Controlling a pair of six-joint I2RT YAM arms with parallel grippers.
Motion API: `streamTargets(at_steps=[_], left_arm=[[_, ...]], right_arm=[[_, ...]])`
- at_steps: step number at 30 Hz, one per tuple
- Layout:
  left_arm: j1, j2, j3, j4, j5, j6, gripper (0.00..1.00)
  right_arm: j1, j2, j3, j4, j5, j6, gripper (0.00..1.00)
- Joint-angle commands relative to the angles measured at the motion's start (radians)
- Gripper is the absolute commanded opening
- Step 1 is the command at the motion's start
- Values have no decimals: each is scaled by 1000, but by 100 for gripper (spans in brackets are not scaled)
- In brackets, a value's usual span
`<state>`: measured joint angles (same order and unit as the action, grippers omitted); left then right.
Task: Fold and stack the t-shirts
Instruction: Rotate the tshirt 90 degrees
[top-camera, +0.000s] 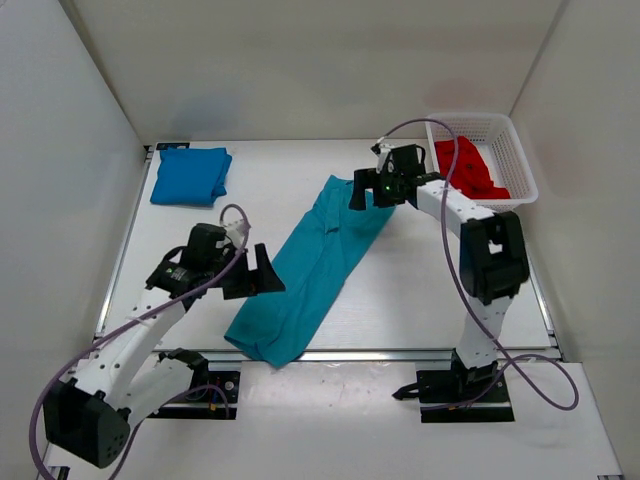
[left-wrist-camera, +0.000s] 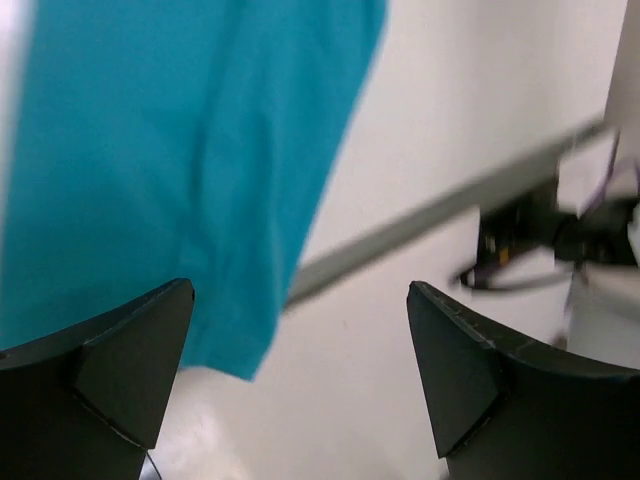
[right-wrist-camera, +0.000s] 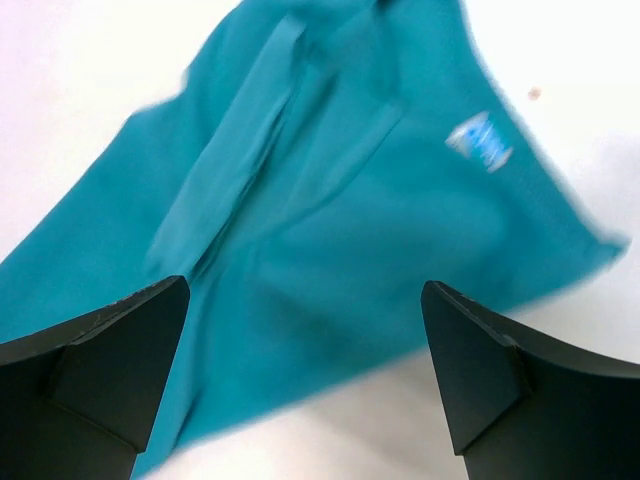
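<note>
As seen from above: teal shirt (top-camera: 310, 268) lying flat on table (top-camera: 420, 280) as a long narrow strip, folded lengthwise, running diagonally from far end under right gripper (top-camera: 368, 190) to near end touching front rail (top-camera: 400, 354). At left edge of strip, closer to the near end: left gripper (top-camera: 256, 274), fingers spread wide, nothing between them. Same story in left wrist view: left gripper (left-wrist-camera: 300, 290) gaping, teal shirt (left-wrist-camera: 170, 150) filling upper left, its near corner just beside the left finger, bare table and front rail (left-wrist-camera: 420, 225) beyond, whole frame motion-blurred. Not touching the cloth but hovering above it. In right wrist view, right gripper (right-wrist-camera: 305, 290) likewise wide open and empty, pointed down at far end of teal shirt (right-wrist-camera: 330, 230). On the cloth, a lengthwise fold ridge and a small white label (right-wrist-camera: 480, 143), both blurred. Far-left corner of table: blue shirt (top-camera: 190, 176), folded into a compact rectangle, well apart from both arms. Far-right corner: red shirt (top-camera: 470, 172) bunched inside white mesh basket (top-camera: 522, 160), just beyond the right arm's wrist, not touching the teal strip.
</note>
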<state>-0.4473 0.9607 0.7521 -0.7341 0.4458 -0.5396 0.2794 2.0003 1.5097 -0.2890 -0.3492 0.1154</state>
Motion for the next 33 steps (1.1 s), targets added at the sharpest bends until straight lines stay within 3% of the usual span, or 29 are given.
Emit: streamTargets(at_steps=[1, 7, 13, 21, 25, 33], left_arm=[[87, -28, 23, -24, -99, 7, 99], [113, 33, 24, 27, -248, -20, 99], [163, 81, 36, 50, -282, -31, 98], [153, 154, 53, 49, -288, 0, 99], [147, 196, 50, 47, -289, 10, 99], [174, 256, 64, 48, -274, 29, 99]], right_arm=[[33, -204, -131, 5, 30, 29, 99], [231, -366, -416, 33, 59, 145, 99], [245, -370, -545, 146, -54, 248, 99], [93, -198, -465, 133, -14, 207, 99], [26, -71, -321, 128, -16, 178, 99], [-11, 219, 145, 11, 44, 199, 94]])
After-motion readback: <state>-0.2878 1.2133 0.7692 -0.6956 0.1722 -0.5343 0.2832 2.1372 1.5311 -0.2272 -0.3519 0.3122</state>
